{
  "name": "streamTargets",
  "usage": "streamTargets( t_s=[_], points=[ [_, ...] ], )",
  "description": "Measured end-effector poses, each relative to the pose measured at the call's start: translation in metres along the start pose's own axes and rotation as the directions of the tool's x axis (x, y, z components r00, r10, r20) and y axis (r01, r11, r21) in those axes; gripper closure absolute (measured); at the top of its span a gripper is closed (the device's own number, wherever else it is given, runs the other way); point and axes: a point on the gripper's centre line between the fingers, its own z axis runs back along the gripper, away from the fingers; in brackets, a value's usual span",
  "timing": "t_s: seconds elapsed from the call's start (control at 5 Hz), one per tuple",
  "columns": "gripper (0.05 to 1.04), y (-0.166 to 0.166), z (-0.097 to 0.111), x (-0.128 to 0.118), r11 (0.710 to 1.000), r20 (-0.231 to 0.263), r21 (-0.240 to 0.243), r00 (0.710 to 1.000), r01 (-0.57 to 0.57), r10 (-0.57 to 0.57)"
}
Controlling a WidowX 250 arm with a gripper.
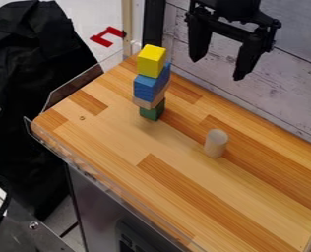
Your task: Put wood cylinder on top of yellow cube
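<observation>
A wooden counter point(178, 172); over its far side, a black gripper point(217, 69) hangs, fingers spread wide; a slightly uneven block stack rises from the counter, with a blue block point(148, 88) below the topmost yellow cube point(150, 63); the wood cylinder point(215, 143) stands upright on the counter, apart from the stack; a green block point(151, 111) forms the base.
</observation>
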Motion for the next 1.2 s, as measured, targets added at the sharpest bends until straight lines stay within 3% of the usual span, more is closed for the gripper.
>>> streamTargets(
  t_s=[0.4,1.0,1.2],
  points=[
    [0.083,0.002,-0.029,0.0,0.999,-0.091,0.026,0.995,-0.04,0.042],
    [0.083,-0.007,-0.067,0.004,0.996,-0.101,0.014,0.99,-0.093,0.094],
    [0.083,-0.012,-0.081,0.002,0.994,-0.092,-0.023,0.991,-0.104,0.102]
  ],
)
